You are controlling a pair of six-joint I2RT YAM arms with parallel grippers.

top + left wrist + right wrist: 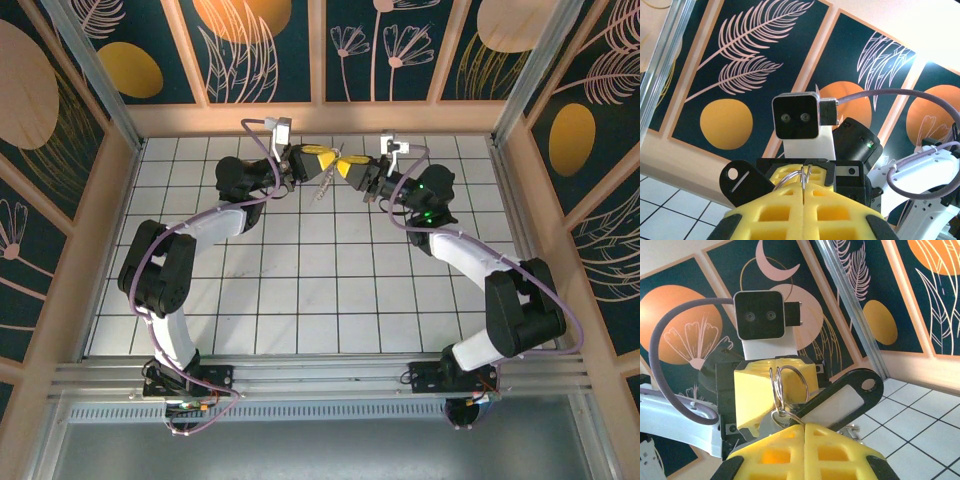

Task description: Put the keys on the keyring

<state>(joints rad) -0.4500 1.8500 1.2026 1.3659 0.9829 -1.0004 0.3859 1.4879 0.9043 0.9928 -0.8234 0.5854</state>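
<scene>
Both grippers meet above the far middle of the table. The keyring is a metal split ring (778, 388) with a black tag (840, 402) that has a white insert. My left gripper (805, 189) is shut on the ring (790, 175), its wire pinched between the yellow pads, with the tag (740, 189) sticking out toward the back. My right gripper (804, 426) faces it, shut on a thin wire loop at the ring's lower end. Silvery keys (322, 187) dangle below the two grippers (336, 163). A bit of silvery metal (851, 428) shows behind the tag.
The white tiled table (300, 290) is walled by wooden panels (320, 118) at the back and both sides. An aluminium post (855, 315) stands at the corner. The two arms arch inward from their bases at the near edge.
</scene>
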